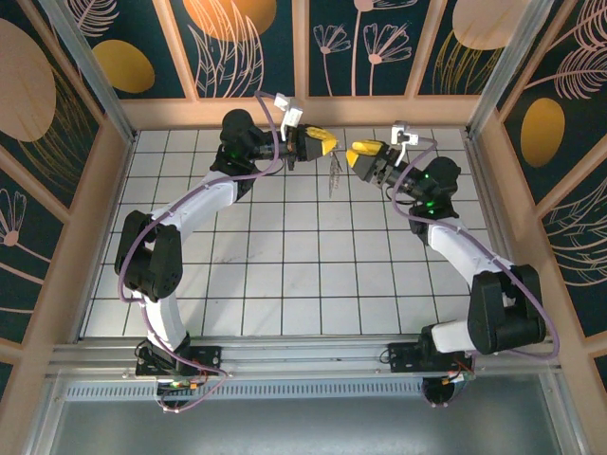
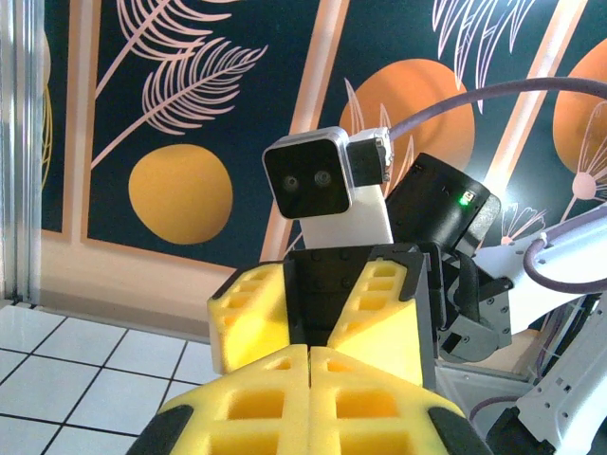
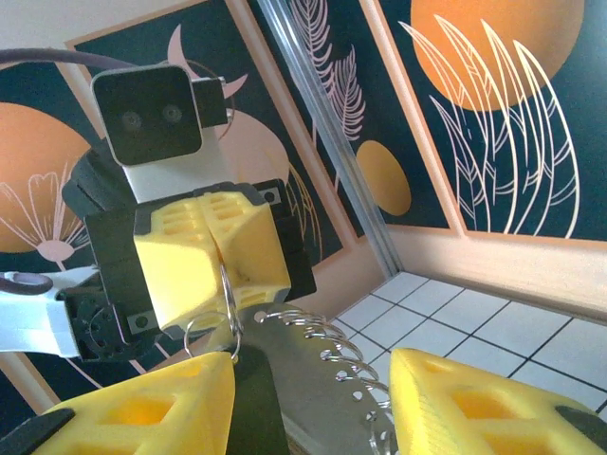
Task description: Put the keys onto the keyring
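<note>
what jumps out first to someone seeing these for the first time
Two bright yellow claws face each other above the far end of the white tiled table: the left claw and the right claw. Between them hangs the silvery keyring, its thin wire seemingly pinched in the shut left claw, its jagged edge lying short of the right claw's spread fingers.

Left end effector [image 2: 308,403] pressed closed, right end effector [image 2: 318,313] facing close — seemingly parted

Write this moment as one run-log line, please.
left gripper: shut on thin silvery metal keyring | right gripper: open, facing it
</note>
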`<action>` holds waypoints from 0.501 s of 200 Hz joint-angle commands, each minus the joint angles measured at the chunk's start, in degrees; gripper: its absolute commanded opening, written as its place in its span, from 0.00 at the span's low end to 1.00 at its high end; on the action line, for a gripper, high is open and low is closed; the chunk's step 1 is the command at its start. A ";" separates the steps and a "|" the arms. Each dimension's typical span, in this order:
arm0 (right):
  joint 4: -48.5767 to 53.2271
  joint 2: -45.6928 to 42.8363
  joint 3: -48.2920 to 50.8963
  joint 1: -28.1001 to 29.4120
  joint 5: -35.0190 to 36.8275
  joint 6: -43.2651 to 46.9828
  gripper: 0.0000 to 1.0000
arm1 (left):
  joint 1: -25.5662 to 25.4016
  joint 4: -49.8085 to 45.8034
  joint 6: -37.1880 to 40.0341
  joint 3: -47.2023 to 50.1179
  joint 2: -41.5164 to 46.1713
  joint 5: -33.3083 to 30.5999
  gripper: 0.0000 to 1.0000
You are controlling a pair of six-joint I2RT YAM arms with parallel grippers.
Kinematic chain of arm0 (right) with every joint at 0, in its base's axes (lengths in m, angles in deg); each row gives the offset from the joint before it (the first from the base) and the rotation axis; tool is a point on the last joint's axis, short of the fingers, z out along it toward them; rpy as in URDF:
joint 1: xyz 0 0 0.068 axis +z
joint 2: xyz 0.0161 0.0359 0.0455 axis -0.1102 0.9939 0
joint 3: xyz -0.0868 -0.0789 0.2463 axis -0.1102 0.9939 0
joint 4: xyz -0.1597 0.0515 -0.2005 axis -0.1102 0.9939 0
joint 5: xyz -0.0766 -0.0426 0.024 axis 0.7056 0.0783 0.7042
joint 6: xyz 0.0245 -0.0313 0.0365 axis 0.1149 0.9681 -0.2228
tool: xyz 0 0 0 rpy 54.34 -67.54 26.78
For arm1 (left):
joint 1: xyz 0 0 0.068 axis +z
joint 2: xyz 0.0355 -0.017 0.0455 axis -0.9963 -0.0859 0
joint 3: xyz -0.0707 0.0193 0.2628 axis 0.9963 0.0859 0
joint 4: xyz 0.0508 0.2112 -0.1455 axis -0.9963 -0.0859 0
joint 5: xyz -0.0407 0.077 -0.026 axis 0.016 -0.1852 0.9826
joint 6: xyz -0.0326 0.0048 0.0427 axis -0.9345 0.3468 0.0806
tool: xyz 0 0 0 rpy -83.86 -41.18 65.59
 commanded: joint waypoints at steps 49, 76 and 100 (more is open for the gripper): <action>-6.42 1.78 -3.80 1.68 0.09 -2.62 0.47 | -0.29 3.10 -1.22 0.15 1.23 0.19 0.00; -6.68 2.94 -4.84 2.40 -0.09 -2.93 0.46 | -0.29 3.27 -1.31 0.11 1.20 0.19 0.00; -6.69 3.89 -5.66 2.98 -0.08 -2.87 0.46 | -0.29 3.27 -1.41 0.17 1.21 0.19 0.00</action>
